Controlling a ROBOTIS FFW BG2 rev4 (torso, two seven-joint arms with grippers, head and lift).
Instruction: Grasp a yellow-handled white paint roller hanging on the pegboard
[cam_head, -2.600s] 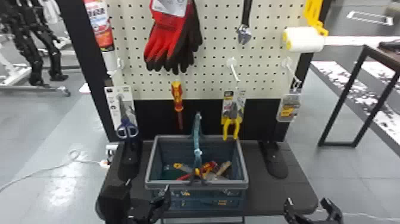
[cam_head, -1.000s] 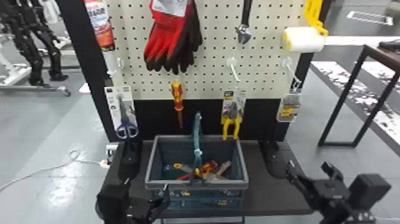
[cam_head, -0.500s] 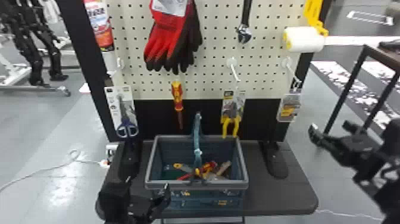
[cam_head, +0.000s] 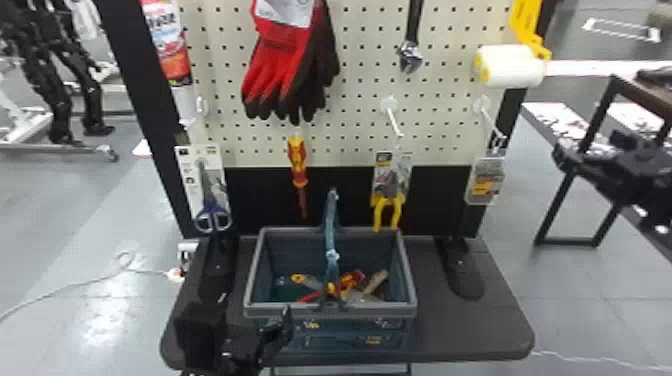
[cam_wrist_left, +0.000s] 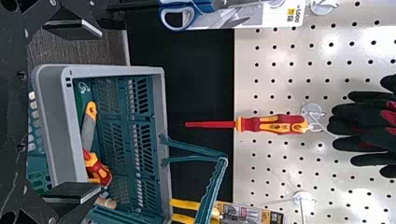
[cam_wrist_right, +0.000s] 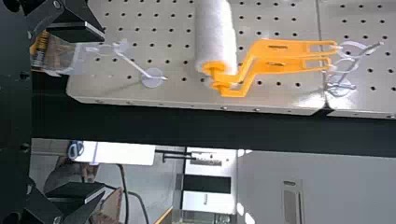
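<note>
The yellow-handled white paint roller (cam_head: 509, 66) hangs at the upper right corner of the pegboard (cam_head: 350, 125), its white sleeve lying crosswise and sticking out past the board's edge, the yellow handle (cam_head: 526, 22) running up from it toward a wire hook (cam_wrist_right: 344, 80). From where I stand it looks a light thing. The sleeve is soft and would squash under the fingers, and I'd expect it to spin on its axle, so it makes a poor place to pinch. The handle is stiff, smooth plastic, flat-sided in the right wrist view, and a clamp across its straight run, between the sleeve end and the hook, should hold without twisting. It may be a bit slick, so a square bite matters. I can't quite make out how the handle's end sits on the hook, so lifting it off could need a little upward coaxing. The right gripper (cam_head: 587, 146) hovers off to the right of the board, below the roller and well apart from it, fingers spread wide and holding nothing. The left gripper (cam_head: 267, 342) sits low in front of the basket (cam_head: 411, 292), also spread and empty.
</note>
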